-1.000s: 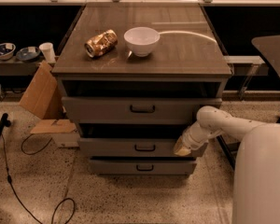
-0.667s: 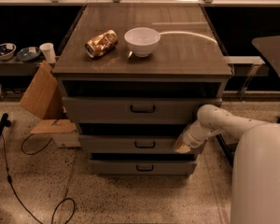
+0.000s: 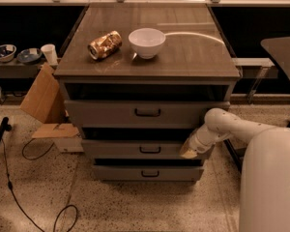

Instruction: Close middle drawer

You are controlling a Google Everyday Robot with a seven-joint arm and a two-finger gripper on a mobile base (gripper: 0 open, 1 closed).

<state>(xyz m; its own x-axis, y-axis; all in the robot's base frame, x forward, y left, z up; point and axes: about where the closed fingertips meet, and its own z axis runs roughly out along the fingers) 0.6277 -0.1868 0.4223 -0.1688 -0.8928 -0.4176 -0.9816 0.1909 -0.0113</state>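
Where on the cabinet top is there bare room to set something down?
The cabinet top is bare right of the white bowl to the edge, and along the back. Crowded front left: crushed can beside the bowl. The hand sits at the middle drawer's right front corner.

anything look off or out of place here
A gold can lies on its side, looking dented, on the cabinet top beside the white bowl. The middle drawer stands partly open, with the gripper at its front's right end.
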